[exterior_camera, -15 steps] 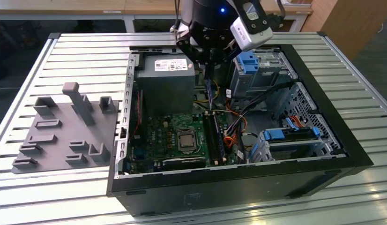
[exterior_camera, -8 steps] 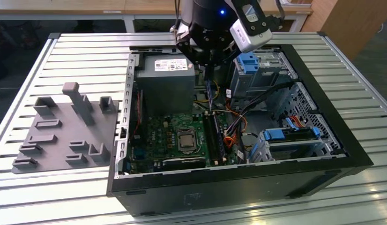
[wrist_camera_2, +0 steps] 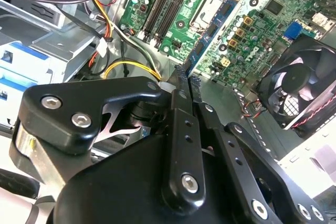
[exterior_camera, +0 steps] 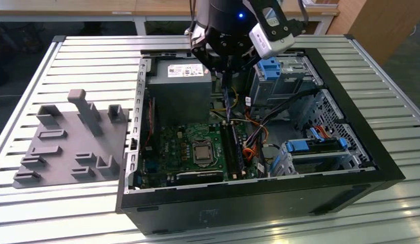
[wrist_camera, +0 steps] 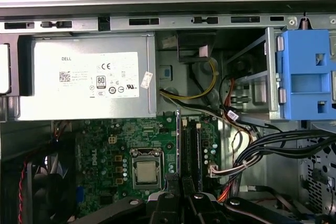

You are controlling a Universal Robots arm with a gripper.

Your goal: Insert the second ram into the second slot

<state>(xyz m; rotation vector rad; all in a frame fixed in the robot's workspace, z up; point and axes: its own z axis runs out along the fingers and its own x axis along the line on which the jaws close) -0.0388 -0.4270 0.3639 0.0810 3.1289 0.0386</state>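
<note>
My gripper (exterior_camera: 226,70) hangs over the open computer case (exterior_camera: 372,168), shut on the second ram (exterior_camera: 227,99), a thin blue stick held upright and edge-on. In the second wrist view the ram (wrist_camera_2: 212,30) reaches out from the fingertips (wrist_camera_2: 181,85) towards the green motherboard (wrist_camera_2: 257,30). Its lower end is just above the long dark memory slots (exterior_camera: 232,147), at their end nearest the power supply. In the first wrist view the ram (wrist_camera: 178,140) lines up beside the slots (wrist_camera: 191,145). I cannot tell whether a stick sits in either slot.
A grey power supply (exterior_camera: 179,84) fills the case's far corner. The processor socket (exterior_camera: 200,151) lies beside the slots. Blue drive-bay clips (exterior_camera: 270,68) and cable bundles (exterior_camera: 285,104) crowd the exterior view's right. A fan (wrist_camera_2: 296,85) sits at the case wall. A grey fixture (exterior_camera: 67,147) rests outside.
</note>
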